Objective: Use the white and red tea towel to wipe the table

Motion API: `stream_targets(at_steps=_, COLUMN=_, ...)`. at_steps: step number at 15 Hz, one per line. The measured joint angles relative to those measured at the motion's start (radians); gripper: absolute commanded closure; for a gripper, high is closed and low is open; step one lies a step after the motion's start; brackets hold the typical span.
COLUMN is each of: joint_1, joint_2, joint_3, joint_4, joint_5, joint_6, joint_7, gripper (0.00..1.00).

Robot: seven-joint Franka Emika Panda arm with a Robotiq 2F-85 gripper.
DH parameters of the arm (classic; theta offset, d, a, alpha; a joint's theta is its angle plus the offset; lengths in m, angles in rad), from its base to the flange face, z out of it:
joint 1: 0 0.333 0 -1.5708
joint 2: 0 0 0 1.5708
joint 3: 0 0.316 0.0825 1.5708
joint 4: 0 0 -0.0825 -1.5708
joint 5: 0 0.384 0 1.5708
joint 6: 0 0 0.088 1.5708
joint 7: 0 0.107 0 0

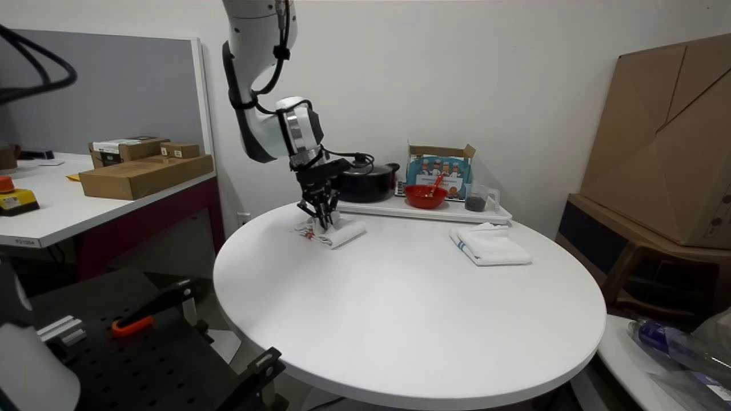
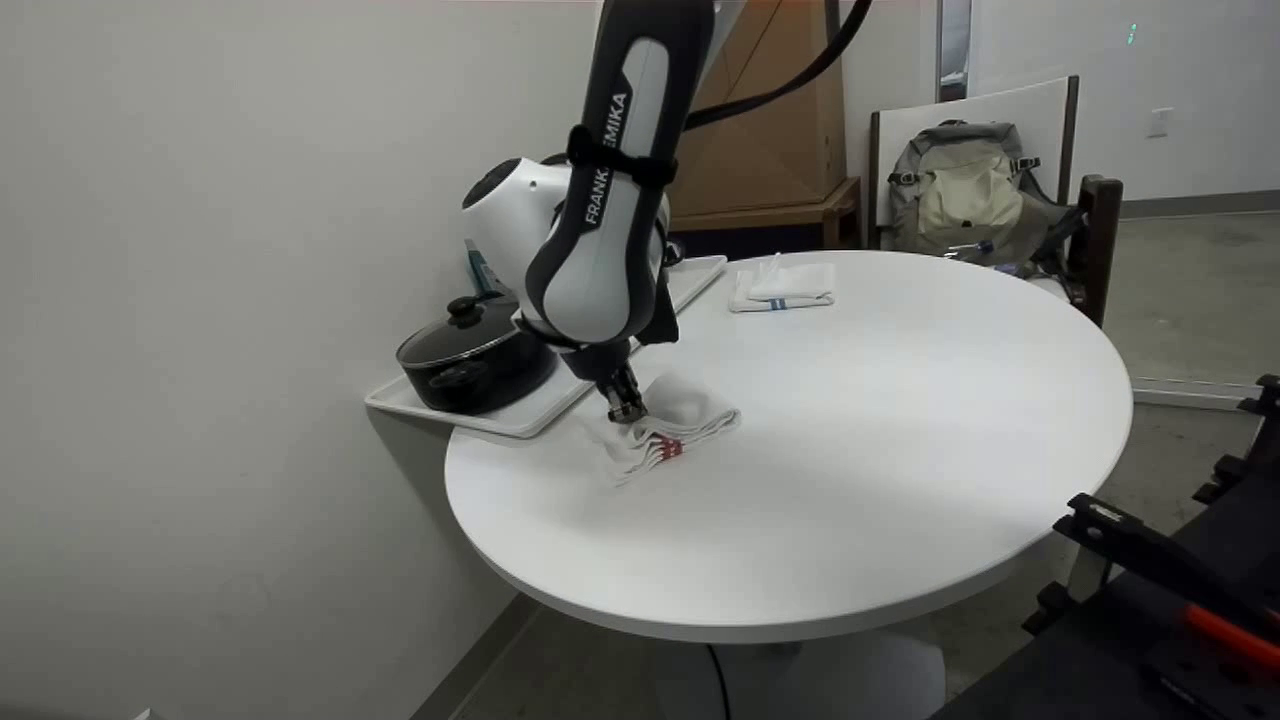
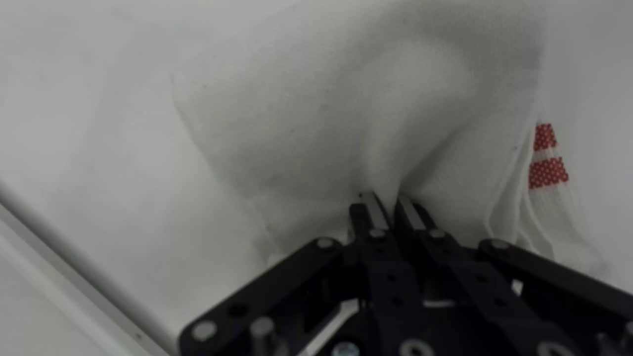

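One fold of towel is pinched in the nearly closed claw.

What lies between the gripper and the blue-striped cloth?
In both exterior views, part of the red-marked towel, which the gripper grips, then bare white table up to the blue-striped cloth.

Lidded black pot and red bowl on white tray
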Motion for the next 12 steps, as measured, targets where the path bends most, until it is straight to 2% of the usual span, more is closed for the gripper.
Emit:
stream_targets(at_steps=5, joint_1=-0.119, joint_2=0.044, joint_3=-0.024, joint_4=0.086, joint_5=0.039, joint_6=0.000, joint_7=-0.055, gripper=0.95)
stream_targets(at_steps=12, joint_1=-0.243, joint_2=0.045, joint_3=-0.081, joint_4=0.097, joint_5=0.137, joint_6=-0.001, joint_7=-0.065, gripper=0.95)
